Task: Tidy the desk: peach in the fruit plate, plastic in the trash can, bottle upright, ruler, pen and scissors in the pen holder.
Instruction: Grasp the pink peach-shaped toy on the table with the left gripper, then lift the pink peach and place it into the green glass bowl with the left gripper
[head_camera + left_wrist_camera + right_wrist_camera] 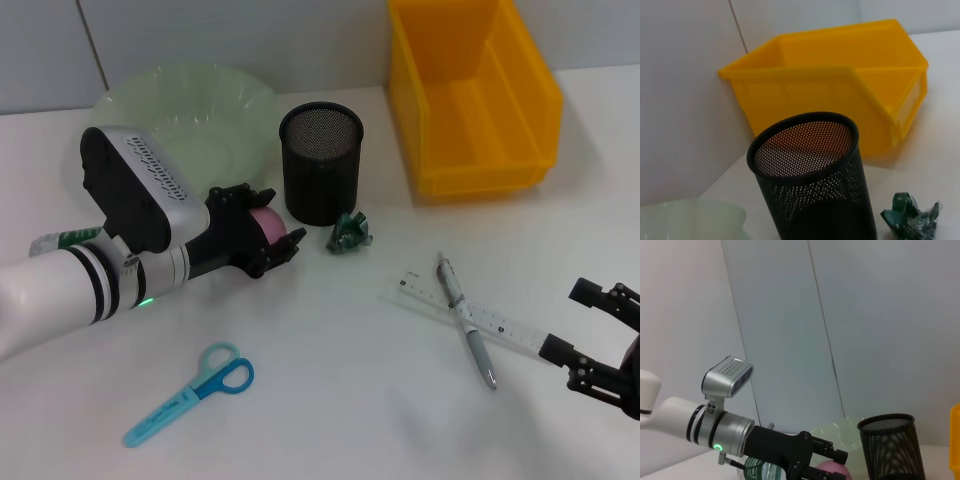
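Head view: the left tool [268,235] is closing on the one pink round peach [266,224], low over the white counter [330,400]; the pale green fruit plate [180,100] lies just behind it, nearest this arm. The right tool [600,340] waits spread apart near one clear ruler [500,322] and one silver pen [466,318]; one pair of blue scissors [190,393] lies apart.

Left wrist view: one black mesh pen holder [812,175], one yellow plastic bin [840,85], one green plastic scrap [910,217].

Right wrist view: one lying bottle [762,471] shows behind the left arm.

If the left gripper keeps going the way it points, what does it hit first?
Probably the crumpled plastic, just ahead of the left gripper closing on the peach; the pen holder sits slightly aside. Depth is unclear.
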Robot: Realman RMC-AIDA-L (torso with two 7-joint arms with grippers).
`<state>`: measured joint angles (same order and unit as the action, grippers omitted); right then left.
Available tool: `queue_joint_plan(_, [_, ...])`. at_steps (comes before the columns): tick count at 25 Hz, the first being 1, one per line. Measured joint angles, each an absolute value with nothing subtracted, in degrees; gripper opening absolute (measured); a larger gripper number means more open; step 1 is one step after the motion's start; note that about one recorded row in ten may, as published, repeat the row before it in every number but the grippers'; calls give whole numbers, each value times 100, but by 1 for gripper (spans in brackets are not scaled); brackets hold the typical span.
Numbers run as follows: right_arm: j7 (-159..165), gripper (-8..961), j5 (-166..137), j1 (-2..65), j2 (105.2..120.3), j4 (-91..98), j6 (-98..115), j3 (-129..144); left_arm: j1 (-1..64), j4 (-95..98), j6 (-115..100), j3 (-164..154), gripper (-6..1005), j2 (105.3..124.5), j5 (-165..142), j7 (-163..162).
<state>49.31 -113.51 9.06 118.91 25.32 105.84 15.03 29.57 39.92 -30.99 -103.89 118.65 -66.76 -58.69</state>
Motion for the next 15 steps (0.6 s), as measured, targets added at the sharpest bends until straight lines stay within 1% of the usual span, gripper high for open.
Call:
queue_joint_plan(10, [4931,828,-11352,905,11891,2427,10571,1502,2902,4011,-3121,-10388,536,11856,-6680,-5798])
queue_joint_plan(11, [4931,827,-11352,905,11891,2417,10572,1503,2825,4079,-3126,-10389,516,11856,-6680,-5763])
queue_joint_plan(15, [4931,827,-11356,905,11891,2391,10567,1503,2806,4091,-3122,-10389,279,11856,-6680,-5745])
